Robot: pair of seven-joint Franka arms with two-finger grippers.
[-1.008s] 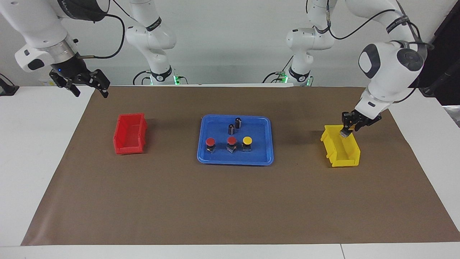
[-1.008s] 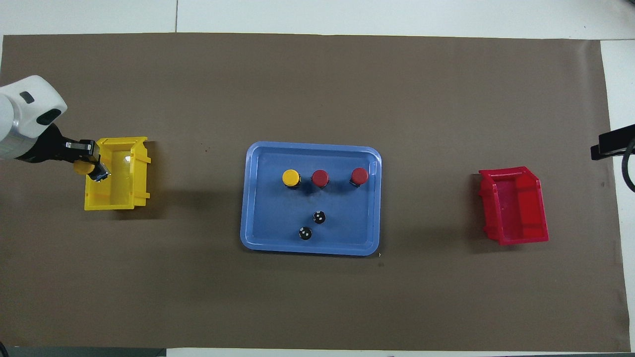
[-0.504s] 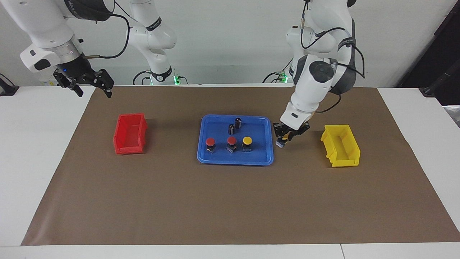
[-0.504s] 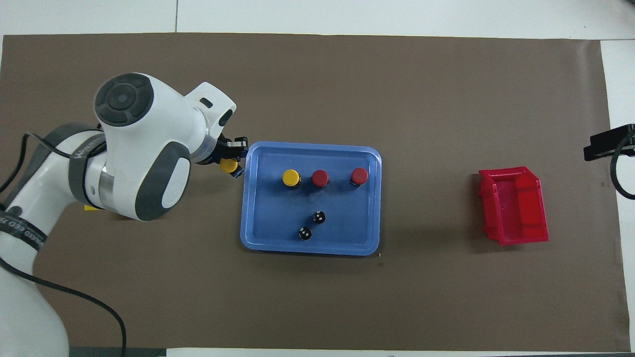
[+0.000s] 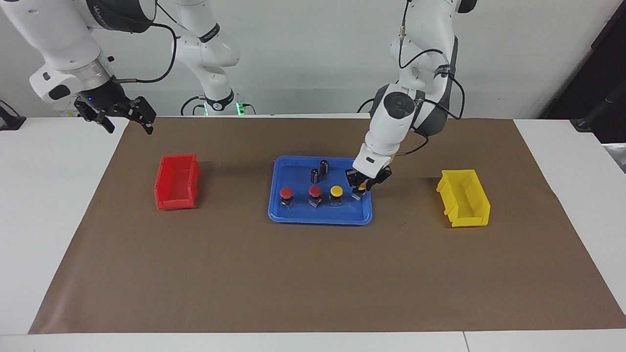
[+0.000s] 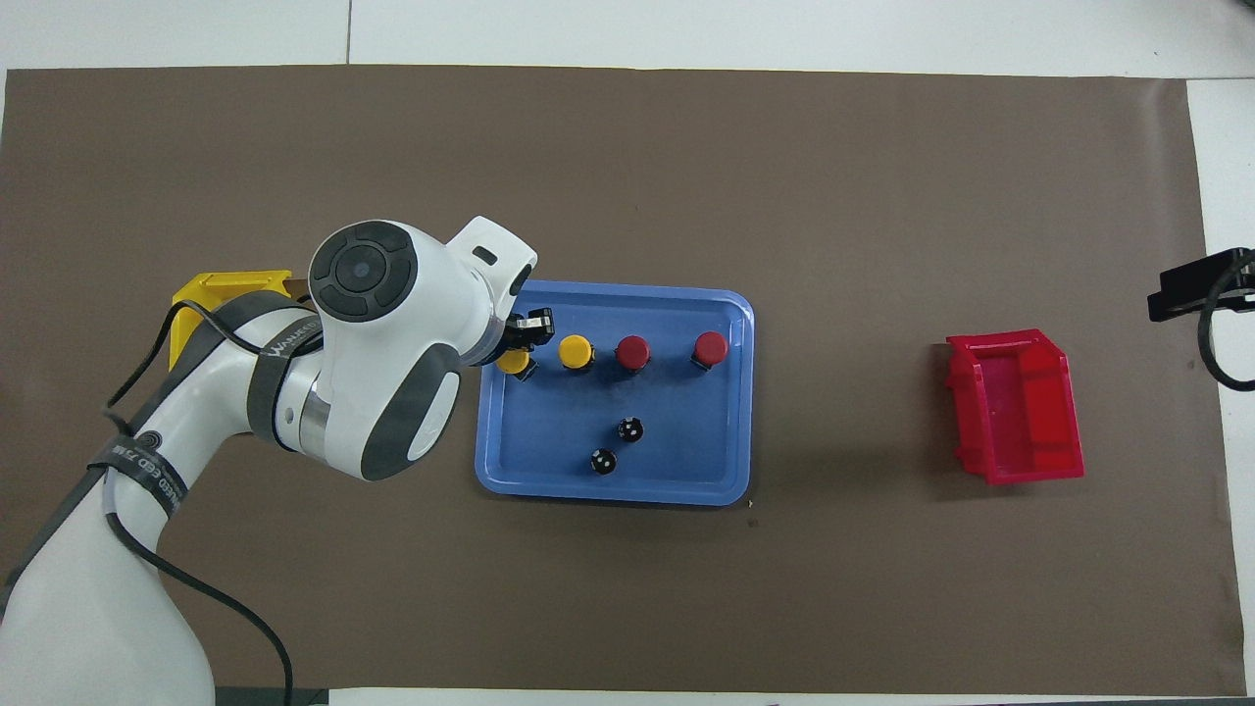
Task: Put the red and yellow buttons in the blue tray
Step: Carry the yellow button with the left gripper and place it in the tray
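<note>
The jaws of the left gripper are being kept pinched on a yellow button over the blue tray's rim; the right gripper, spread, is waiting. If released high, the button could be tipped onto its neighbour.

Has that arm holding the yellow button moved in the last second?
Yes. The left tool carried the yellow button from the yellow bin to over the blue tray.

Open mat around blue tray
</note>
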